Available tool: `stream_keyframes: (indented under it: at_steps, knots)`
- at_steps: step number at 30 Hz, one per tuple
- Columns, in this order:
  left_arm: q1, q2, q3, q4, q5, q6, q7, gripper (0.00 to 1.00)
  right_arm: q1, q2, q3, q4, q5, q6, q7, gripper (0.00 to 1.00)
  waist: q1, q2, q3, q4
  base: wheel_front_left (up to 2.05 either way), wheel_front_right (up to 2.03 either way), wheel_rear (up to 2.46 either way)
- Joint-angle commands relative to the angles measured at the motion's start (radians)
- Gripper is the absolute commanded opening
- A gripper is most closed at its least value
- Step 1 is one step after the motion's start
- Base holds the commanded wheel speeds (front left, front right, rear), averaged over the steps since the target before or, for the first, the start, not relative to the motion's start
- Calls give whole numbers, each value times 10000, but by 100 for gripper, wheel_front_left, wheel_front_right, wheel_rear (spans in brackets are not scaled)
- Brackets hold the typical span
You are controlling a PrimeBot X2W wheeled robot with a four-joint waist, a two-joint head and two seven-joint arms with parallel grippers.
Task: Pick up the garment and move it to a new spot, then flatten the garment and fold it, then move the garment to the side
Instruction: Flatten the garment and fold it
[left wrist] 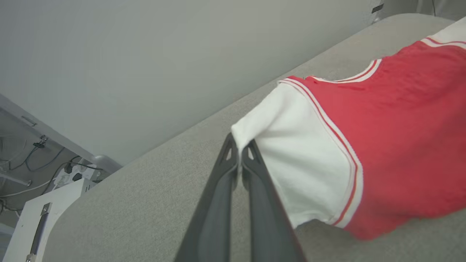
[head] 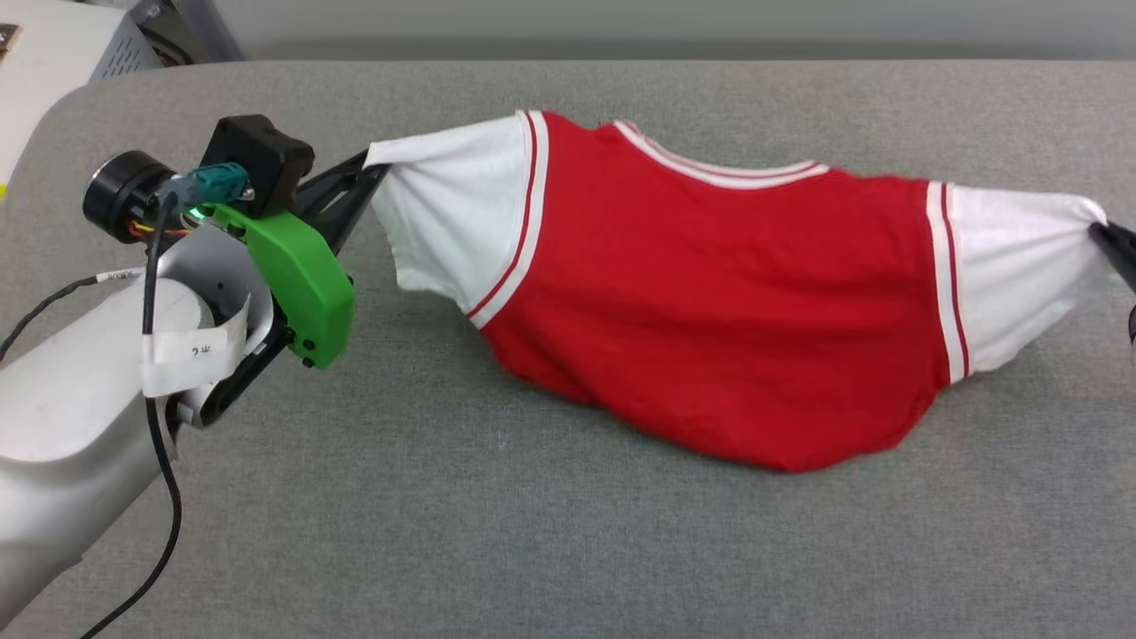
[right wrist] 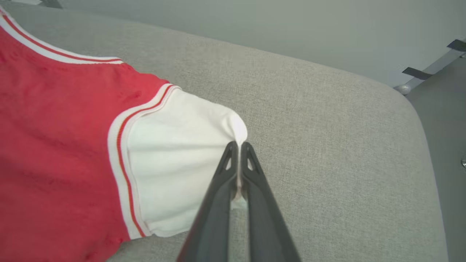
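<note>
Clamping the garment [head: 710, 302] by its white ends in your left gripper [left wrist: 238, 145] and right gripper [right wrist: 238, 145], you have it stretched across the far half of the bench [head: 444, 532], hem resting, seemingly mid-move; next lift both ends evenly.

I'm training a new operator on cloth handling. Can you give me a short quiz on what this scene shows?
1. True or false: the left gripper is shut on one sleeve of the garment.
2. What does the right gripper hold? A: the neckline. B: the other sleeve. C: the bottom hem.
3. Fill in: the surface under the garment is covered in ___ fabric.

Key: 1 true; 2 B; 3 grey.
</note>
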Motion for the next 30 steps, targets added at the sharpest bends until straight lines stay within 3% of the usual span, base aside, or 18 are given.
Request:
stream_keyframes:
  at_steps: [1, 10, 16, 22, 30]
  knots:
    - [-211, 81, 120, -155, 144, 120, -207, 0, -100, -140, -126, -220, 52, -7, -175, 0, 0, 0, -391, -32, 0, 0, 0]
    - [-760, 524, 854, -1440, 641, 878, -1058, 0, 0, -474, -1422, -2049, -296, -7, -824, 0, 0, 0, -935, -77, 0, 0, 0]
    - [-1438, 611, 1418, -2009, 792, 1214, -1309, 0, -134, -266, -2366, -3164, -627, -7, -992, 0, 0, 0, -1088, -107, 0, 0, 0]
    - [-2091, 368, 1685, -1985, 849, 1210, -1350, 0, -692, -14, -2859, -3665, -1076, -7, -1009, 0, 0, 0, -1100, -127, 0, 0, 0]
    - [-3294, -231, 1827, -994, 959, 787, -1231, 0, -2197, 586, -2934, -3181, -2008, -7, -953, 0, 0, 0, -522, -250, 0, 0, 0]
